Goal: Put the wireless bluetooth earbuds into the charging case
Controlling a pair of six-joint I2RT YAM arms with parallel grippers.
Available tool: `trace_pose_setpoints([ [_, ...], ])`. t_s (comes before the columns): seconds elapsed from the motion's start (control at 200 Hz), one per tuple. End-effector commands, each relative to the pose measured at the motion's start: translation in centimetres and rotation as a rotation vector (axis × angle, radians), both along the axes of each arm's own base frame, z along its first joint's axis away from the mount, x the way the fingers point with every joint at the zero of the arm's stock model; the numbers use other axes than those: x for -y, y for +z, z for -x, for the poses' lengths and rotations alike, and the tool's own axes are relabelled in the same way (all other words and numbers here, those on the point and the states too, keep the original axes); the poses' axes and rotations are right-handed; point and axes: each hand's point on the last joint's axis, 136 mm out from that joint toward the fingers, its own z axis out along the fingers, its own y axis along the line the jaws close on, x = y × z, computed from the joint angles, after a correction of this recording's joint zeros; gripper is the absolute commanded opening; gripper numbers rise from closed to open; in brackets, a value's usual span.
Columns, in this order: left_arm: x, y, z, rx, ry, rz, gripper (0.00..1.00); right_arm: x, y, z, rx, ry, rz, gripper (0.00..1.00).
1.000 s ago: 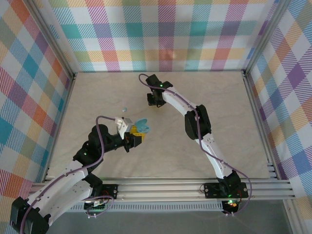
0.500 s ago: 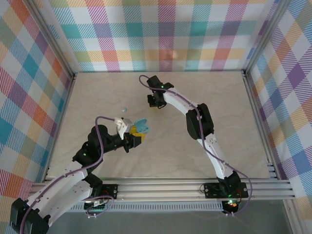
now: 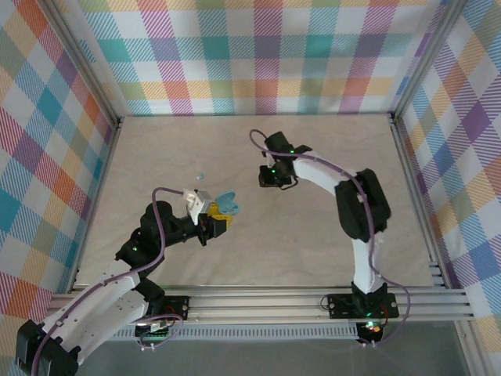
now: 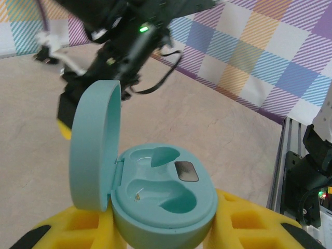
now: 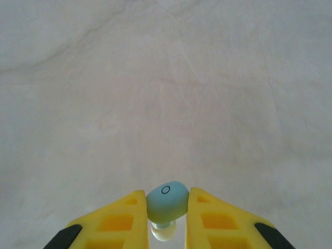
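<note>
My left gripper (image 3: 216,220) is shut on the base of the pale blue charging case (image 3: 228,204), a little left of the table's middle. In the left wrist view the case (image 4: 163,187) sits between the yellow fingers (image 4: 248,220), lid standing open to the left, both sockets empty. My right gripper (image 3: 271,178) hangs right of and behind the case, apart from it. In the right wrist view it (image 5: 165,213) is shut on one of the wireless bluetooth earbuds (image 5: 167,199), with its clear tip pointing down. Another earbud (image 3: 199,176) lies on the table behind the case.
The beige table (image 3: 337,235) is fenced by plaid walls and an aluminium rail (image 3: 313,301) along the near edge. My right arm (image 4: 122,44) looms behind the case's lid in the left wrist view.
My right gripper closed on an earbud, then moved right and nearer with it. The left gripper and the case have held still.
</note>
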Motion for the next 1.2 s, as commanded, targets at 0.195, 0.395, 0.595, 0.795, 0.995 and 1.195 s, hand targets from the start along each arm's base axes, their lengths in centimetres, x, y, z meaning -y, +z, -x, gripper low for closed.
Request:
trace_pose_setpoints([
  [0.195, 0.9, 2.1, -0.7, 0.029, -0.027, 0.064, 0.14, -0.8, 11.1, 7.0, 0.161, 0.245, -0.330, 0.20],
  [0.395, 1.5, 2.6, -0.8, 0.038, -0.056, 0.079, 0.14, -0.9, 17.6, 11.7, 0.296, 0.451, -0.469, 0.21],
  [0.595, 1.8, 2.7, -0.6, 0.044, -0.077, 0.086, 0.14, -2.0, 21.9, 15.7, 0.376, 0.641, -0.604, 0.23],
  [0.795, 2.0, 3.0, -0.2, 0.049, -0.105, 0.097, 0.14, -3.5, 21.9, 17.7, 0.404, 0.789, -0.645, 0.26],
  [0.995, 2.2, 2.8, 0.4, 0.040, -0.146, 0.101, 0.14, -4.9, 21.0, 18.7, 0.430, 0.895, -0.592, 0.28],
  [1.195, 2.4, 3.1, 0.7, 0.048, -0.164, 0.109, 0.14, -5.9, 20.1, 19.0, 0.423, 0.944, -0.582, 0.28],
])
